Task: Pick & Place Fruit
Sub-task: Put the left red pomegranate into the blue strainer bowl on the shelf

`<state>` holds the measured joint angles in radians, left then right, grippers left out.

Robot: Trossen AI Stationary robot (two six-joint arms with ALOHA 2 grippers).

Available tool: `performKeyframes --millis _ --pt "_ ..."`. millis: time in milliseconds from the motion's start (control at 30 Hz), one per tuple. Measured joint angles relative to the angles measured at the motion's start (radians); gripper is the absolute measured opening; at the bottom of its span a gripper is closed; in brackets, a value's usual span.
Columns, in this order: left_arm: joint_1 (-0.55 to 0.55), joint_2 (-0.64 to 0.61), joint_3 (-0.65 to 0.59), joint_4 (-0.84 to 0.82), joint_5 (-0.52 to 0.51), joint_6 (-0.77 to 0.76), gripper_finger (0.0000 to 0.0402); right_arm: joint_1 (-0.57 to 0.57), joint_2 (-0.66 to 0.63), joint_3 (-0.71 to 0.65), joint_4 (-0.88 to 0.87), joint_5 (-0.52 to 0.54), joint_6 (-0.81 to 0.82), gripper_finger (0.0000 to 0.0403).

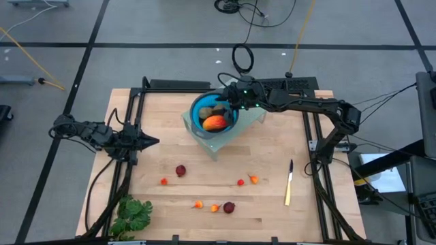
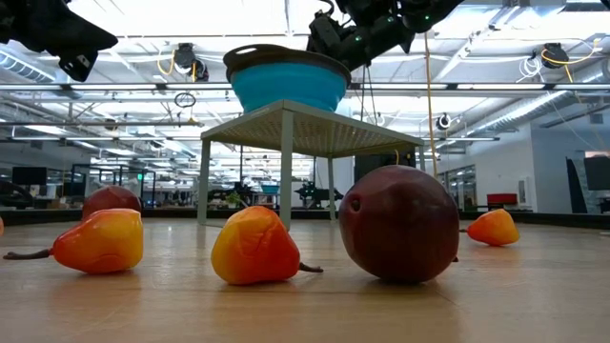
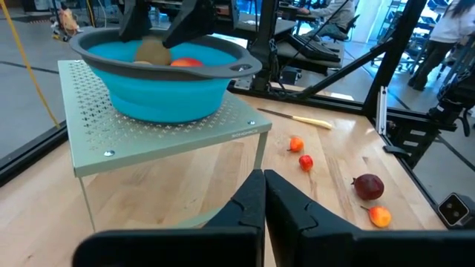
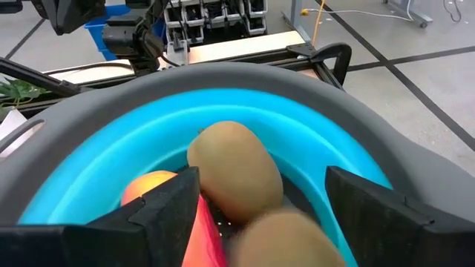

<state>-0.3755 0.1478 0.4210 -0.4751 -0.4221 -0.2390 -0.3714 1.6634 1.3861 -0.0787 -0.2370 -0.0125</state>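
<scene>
A blue bowl stands on a pale perforated stand at the table's far middle. It holds a long orange-red fruit and two brown-green oval fruits. My right gripper hangs open just above the bowl, and the nearer oval sits low between its fingers. Dark red balls and several tiny orange and red fruits lie on the near half of the table. My left gripper waits shut at the table's left, raised and touching nothing. My right gripper's open fingers stand on either side of the nearer brown-green oval, slanting down into the bowl from the far right. I cannot tell whether either finger touches it.
A yellow-handled knife lies at the near right. A green leafy bunch lies at the near left corner. Black frame rails run along the table's left, right and far sides.
</scene>
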Motion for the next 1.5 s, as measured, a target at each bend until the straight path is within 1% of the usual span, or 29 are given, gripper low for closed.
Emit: performKeyframes --millis 100,200,267,367,500,600,867,933,1000,1100,1300,1367,1500 --pt "0.000 0.000 0.000 0.000 0.000 0.000 0.0013 0.000 -0.010 -0.001 0.000 0.001 -0.018 0.0287" --pt "0.000 0.000 0.000 0.000 0.000 0.000 0.0018 0.006 -0.035 -0.001 0.014 0.007 -0.048 0.0278" --pt "0.000 0.000 0.000 0.000 0.000 0.000 0.0018 0.008 -0.061 -0.001 -0.006 0.028 -0.051 0.0267" --pt "0.000 0.000 0.000 0.000 0.000 0.000 0.0019 0.020 -0.088 0.000 -0.010 0.030 -0.052 0.0242" --pt "0.000 0.000 0.000 0.000 0.000 0.000 0.0019 0.051 -0.108 0.000 -0.023 0.030 -0.053 0.0195" --pt "0.000 0.000 0.000 0.000 0.000 0.000 0.0019 0.081 -0.119 -0.002 -0.051 0.027 -0.052 0.0152" --pt "0.000 0.000 0.000 0.000 0.002 0.000 0.0019 0.174 -0.145 -0.001 -0.055 0.031 -0.059 0.0038" --pt "0.000 0.000 0.000 -0.002 0.002 0.001 0.0019 0.198 -0.158 0.000 -0.061 0.047 -0.056 0.0013" --pt "0.000 0.000 0.000 -0.003 0.002 0.002 0.0019 0.227 -0.167 0.000 -0.074 0.087 -0.051 0.0005" --pt "0.000 0.000 0.000 -0.009 0.003 0.006 0.0019 0.271 -0.169 0.000 -0.078 0.131 -0.048 0.0009" --pt "0.000 0.000 0.000 -0.016 0.005 0.009 0.0019 0.333 -0.186 0.000 -0.124 0.135 -0.015 0.0002" --pt "0.000 0.000 0.000 -0.016 0.005 0.008 0.0019 0.340 -0.200 -0.001 -0.173 0.136 -0.012 0.0002" --pt "0.000 0.000 0.000 -0.013 0.019 0.008 0.0019 0.343 -0.230 0.000 -0.218 0.136 0.028 0.0001"
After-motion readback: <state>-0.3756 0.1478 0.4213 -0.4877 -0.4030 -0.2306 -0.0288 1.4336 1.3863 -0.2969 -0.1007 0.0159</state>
